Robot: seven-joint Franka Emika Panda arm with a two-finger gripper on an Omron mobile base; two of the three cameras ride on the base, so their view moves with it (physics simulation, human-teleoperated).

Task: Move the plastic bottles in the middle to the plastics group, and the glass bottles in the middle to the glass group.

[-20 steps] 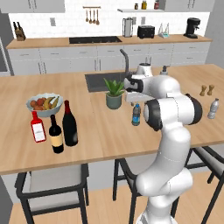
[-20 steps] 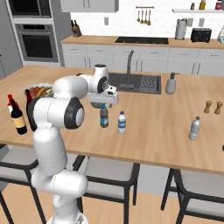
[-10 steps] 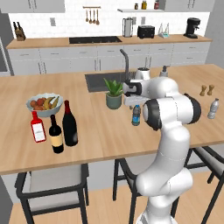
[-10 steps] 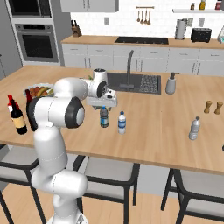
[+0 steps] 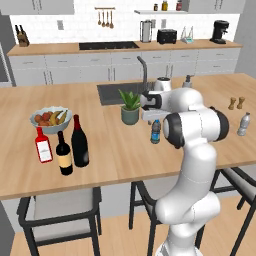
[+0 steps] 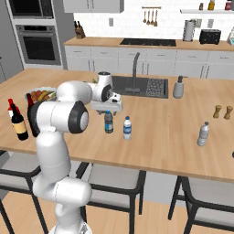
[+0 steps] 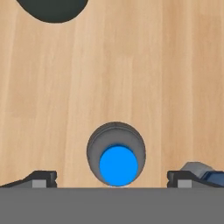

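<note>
Nearest on the wooden worktop [image 5: 115, 165], on the left, is the glass lot: a red bottle with a white label [image 5: 43, 148], a shorter dark wine bottle with a tan label [image 5: 63, 155], and the tall near-black wine bottle with a red neck top [image 5: 79, 142] standing right beside them.

Middle of the worktop: the tool [image 6: 107, 109] hangs straight over a small greyish bottle with a blue cap and blue label [image 7: 117, 165], jaws spread wide either side of it, nothing gripped. Just right of that stands a small clear water bottle with a blue cap and blue label [image 6: 127, 128], upright.

Well off to the right sits the small pale grey unlabelled plastic bottle [image 5: 244, 124].

Further back: a potted green plant [image 5: 130, 107], a fruit bowl [image 5: 50, 117], two brown pepper mills [image 5: 235, 103].
</note>
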